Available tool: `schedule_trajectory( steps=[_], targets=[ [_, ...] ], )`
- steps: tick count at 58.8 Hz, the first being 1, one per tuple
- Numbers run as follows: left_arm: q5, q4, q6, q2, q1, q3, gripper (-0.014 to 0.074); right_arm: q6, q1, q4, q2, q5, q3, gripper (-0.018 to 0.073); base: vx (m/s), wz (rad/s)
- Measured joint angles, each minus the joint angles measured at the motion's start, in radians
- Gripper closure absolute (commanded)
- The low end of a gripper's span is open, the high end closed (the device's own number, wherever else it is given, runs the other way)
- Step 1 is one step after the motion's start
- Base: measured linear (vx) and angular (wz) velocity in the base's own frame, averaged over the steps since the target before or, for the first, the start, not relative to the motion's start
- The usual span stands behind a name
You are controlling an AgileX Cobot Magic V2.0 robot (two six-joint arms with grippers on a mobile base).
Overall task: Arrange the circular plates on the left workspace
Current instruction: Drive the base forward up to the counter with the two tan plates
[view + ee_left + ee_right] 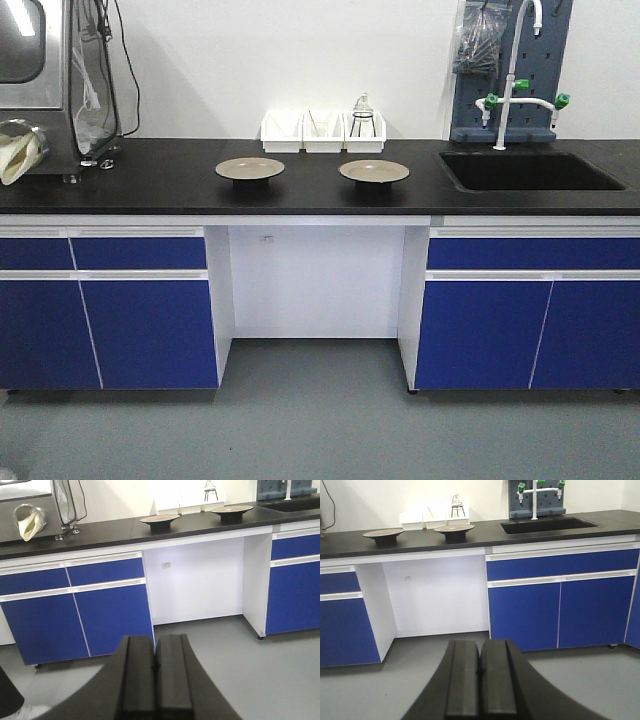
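Two round beige plates stand on dark feet on the black bench top [150,185]: the left plate [250,168] and the right plate [374,171], side by side in front of the white bins. Both also show in the left wrist view, left plate [160,518] and right plate [231,510], and in the right wrist view, left plate [383,533] and right plate [454,529]. My left gripper [155,645] is shut and empty, held level and pointing forward, far from the bench. My right gripper [480,647] is likewise shut and empty over the floor.
Three white bins [322,131] stand against the wall behind the plates, one holding a glass flask. A recessed sink [530,170] with a white tap is at the right. A metal and glass cabinet [55,80] stands at the bench's left end. Blue cabinets [140,310] flank a knee gap.
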Motion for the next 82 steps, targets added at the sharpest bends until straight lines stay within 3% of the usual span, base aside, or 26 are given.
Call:
schedule_trajectory(
  steps=[82],
  targets=[
    [0.000, 0.000, 0.000, 0.000, 0.000, 0.000, 0.0594, 0.000, 0.000, -0.001, 0.000, 0.000, 0.000, 0.0563, 0.43, -0.01]
  ],
)
